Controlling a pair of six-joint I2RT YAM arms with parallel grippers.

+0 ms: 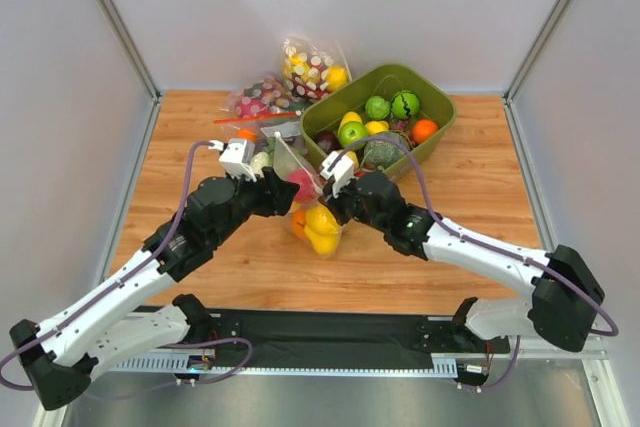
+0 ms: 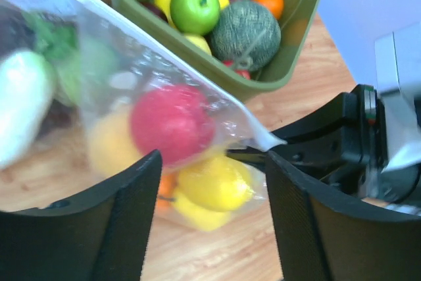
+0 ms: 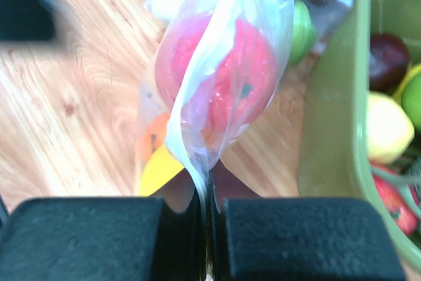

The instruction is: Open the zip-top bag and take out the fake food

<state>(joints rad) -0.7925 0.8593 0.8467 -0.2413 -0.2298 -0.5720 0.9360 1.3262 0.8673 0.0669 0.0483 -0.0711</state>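
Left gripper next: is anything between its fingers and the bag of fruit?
Nothing visible. The left gripper is open, the zip-top bag directly ahead of it. The right gripper is shut on the bag's edge, off to the side; the green bin sits behind the bag.

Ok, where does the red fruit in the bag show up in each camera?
Top external: red fruit at centre, just off the bin's near-left corner.
Left wrist: left of centre, above the yellow fruit.
Right wrist: upper centre, behind the bag film.
Shared landmark: the green bin, above the fruit in left wrist, on its right side in the other two.
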